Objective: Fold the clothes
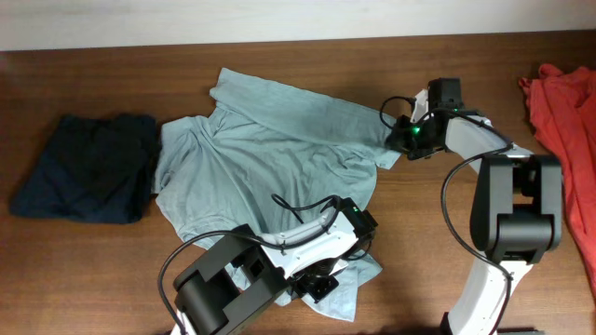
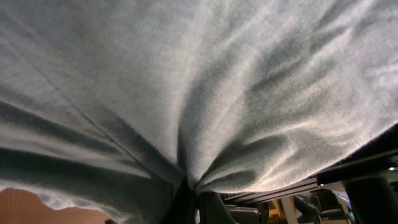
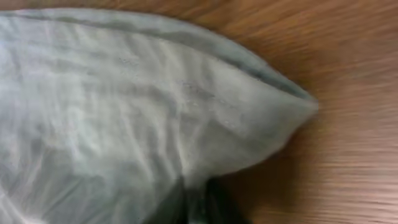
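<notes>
The pale grey-blue T-shirt [image 1: 270,158] lies crumpled across the middle of the wooden table. My left gripper [image 1: 358,244] is shut on the shirt's front edge; in the left wrist view the cloth [image 2: 205,87] drapes over the camera and bunches into the closed fingers [image 2: 194,198]. My right gripper [image 1: 399,138] is closing on the shirt's right corner; in the right wrist view the fabric [image 3: 143,99] gathers into the fingers [image 3: 198,199]. A dark navy garment [image 1: 88,167] lies folded at the left. A red-orange garment [image 1: 566,121] lies at the right edge.
Bare wooden table [image 1: 419,251] shows in front of the shirt and between the shirt and the red-orange garment. A pale wall edge [image 1: 279,23] runs along the back of the table.
</notes>
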